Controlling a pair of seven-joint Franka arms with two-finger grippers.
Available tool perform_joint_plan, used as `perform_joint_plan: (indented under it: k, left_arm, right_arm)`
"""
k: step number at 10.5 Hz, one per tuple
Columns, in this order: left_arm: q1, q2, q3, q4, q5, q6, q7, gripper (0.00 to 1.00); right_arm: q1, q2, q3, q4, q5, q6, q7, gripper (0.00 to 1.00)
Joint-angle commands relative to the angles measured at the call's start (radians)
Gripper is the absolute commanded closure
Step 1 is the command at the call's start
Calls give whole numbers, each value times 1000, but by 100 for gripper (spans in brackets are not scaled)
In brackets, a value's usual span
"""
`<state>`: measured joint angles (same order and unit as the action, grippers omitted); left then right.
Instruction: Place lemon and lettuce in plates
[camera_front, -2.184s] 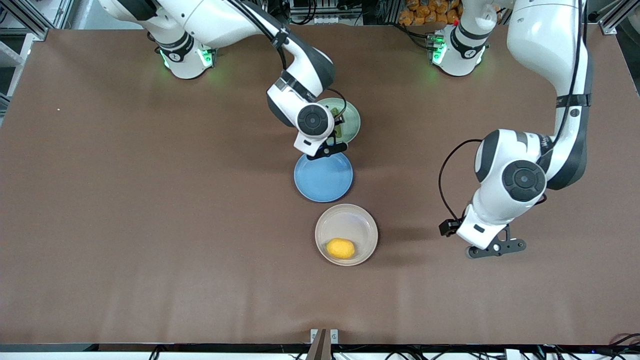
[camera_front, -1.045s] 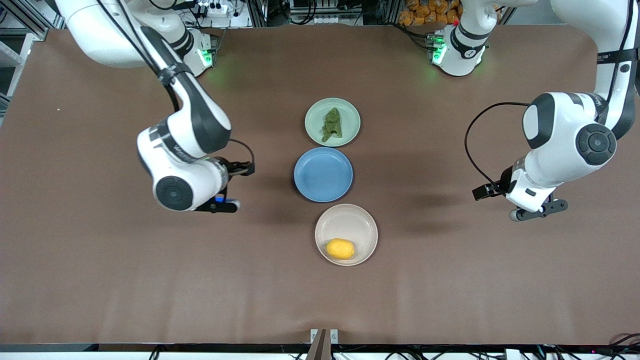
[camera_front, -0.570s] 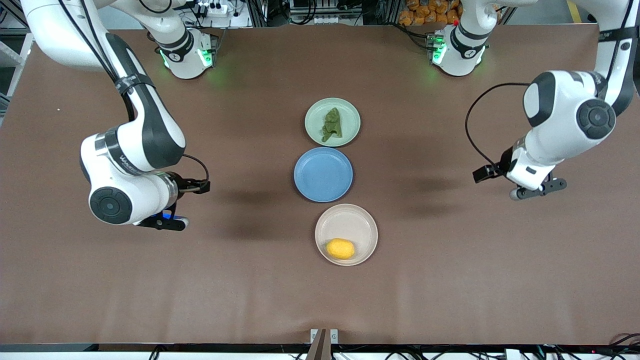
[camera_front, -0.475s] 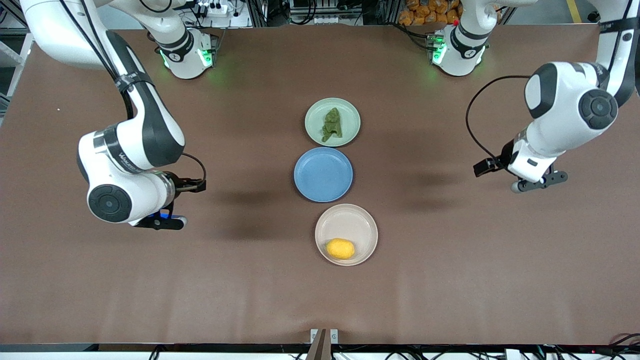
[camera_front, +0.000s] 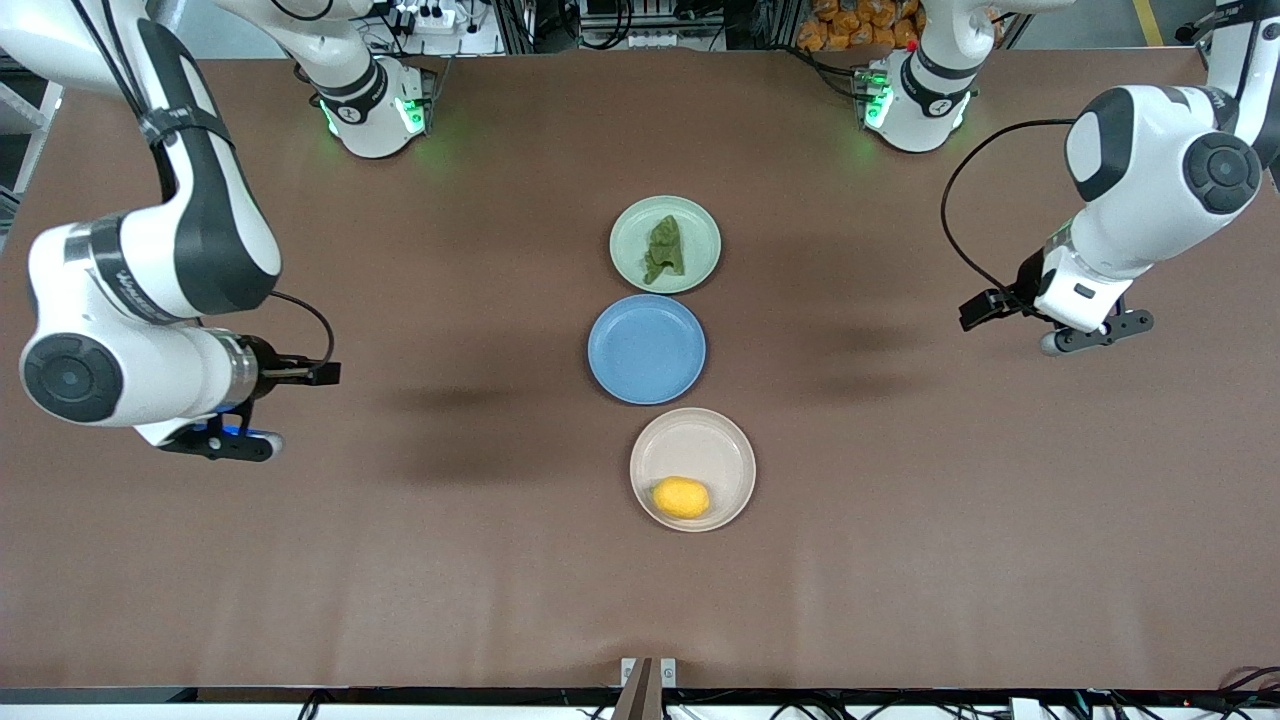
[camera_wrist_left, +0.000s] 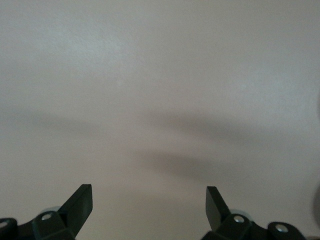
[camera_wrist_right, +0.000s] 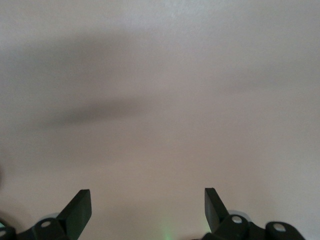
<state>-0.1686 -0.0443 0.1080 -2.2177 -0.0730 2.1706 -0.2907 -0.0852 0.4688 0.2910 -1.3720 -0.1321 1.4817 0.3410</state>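
The tabletop (camera_front: 400, 560) looks a matt brown, smooth. The green plate (camera_front: 628, 262), blue plate (camera_front: 647, 349) and beige plate (camera_front: 700, 440) look matt. The lettuce (camera_front: 665, 250) is wrinkly and dull; the lemon (camera_front: 681, 497) looks finely dimpled.

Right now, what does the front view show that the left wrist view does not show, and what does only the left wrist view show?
Only the front view shows the lettuce on the pale green plate, the empty blue plate, the lemon in the beige plate, and the right gripper over bare table toward its own end. Only the left wrist view shows, from close up, the left gripper open, with nothing between its fingers. Both show the brown table with shadows on it, and the left gripper.
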Motion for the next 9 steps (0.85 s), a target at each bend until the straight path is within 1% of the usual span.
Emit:
perform_joint_plan:
  k: [1,3,5,6,7,9]
  left_arm:
    - [70,-42,-5,22,-7,5,41,0]
    - [75,-37,-7,62,30,5,44,0]
    - [69,-26,-8,140,32,-2,41,0]
    - [61,-10,-11,206,33,-46,42,0]
    - [55,19,-16,292,35,-113,42,0]
    - [47,67,-25,436,36,-243,45,0]
  right_arm:
    - [-27,-58,16,-30,-14,47,-2,0]
    - [-37,-81,17,-47,-6,72,0,0]
    - [-50,-114,17,-93,-6,117,-5,0]
    - [-57,-116,17,-91,-7,118,-7,0]
    - [-71,-114,17,-91,-7,120,-17,0]
    - [-115,-116,17,-90,-7,118,-95,0]
